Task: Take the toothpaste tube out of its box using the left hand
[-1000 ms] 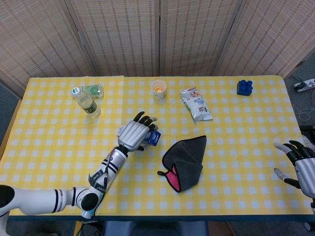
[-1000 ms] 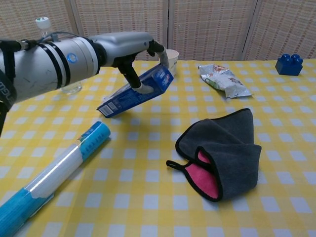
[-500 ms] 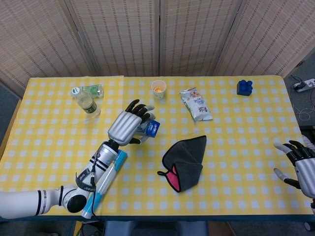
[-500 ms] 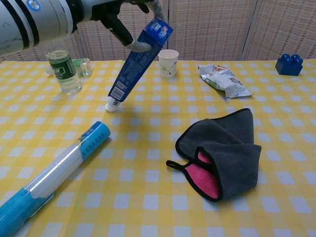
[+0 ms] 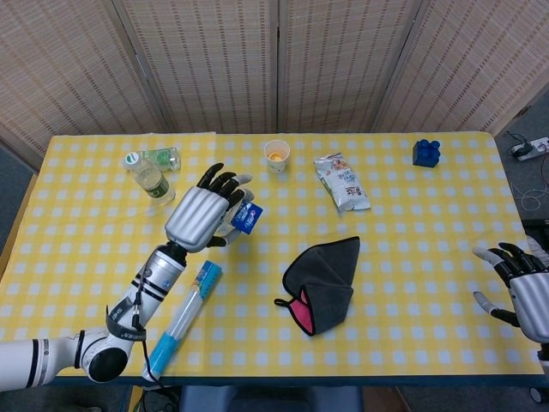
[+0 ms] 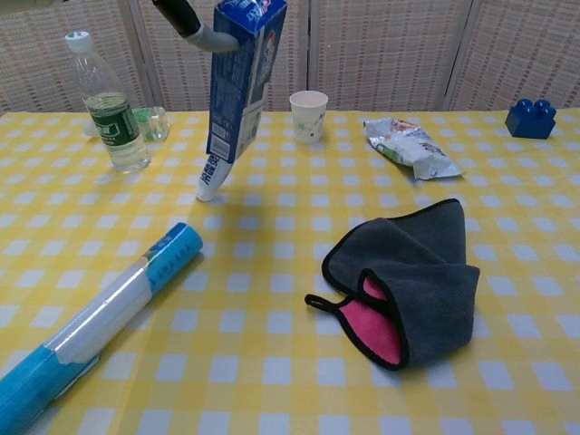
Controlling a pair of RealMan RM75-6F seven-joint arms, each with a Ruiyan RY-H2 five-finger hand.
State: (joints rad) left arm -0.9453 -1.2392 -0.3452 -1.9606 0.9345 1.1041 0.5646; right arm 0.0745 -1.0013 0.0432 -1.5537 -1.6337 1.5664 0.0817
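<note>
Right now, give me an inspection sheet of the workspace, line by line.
Surface: yellow checked tablecloth.
Job's things: toothpaste box lifted nearly upright, open end down; toothpaste tube poking out below it.
Clutter: water bottle, paper cup, snack packet, blue brick, grey and pink cloth, blue and white roll.
Hands: left hand holds the box; right hand off the table's edge, fingers apart, holding nothing.
Cables: power strip and cords on the floor.
Surroundings: woven folding screen behind.
</note>
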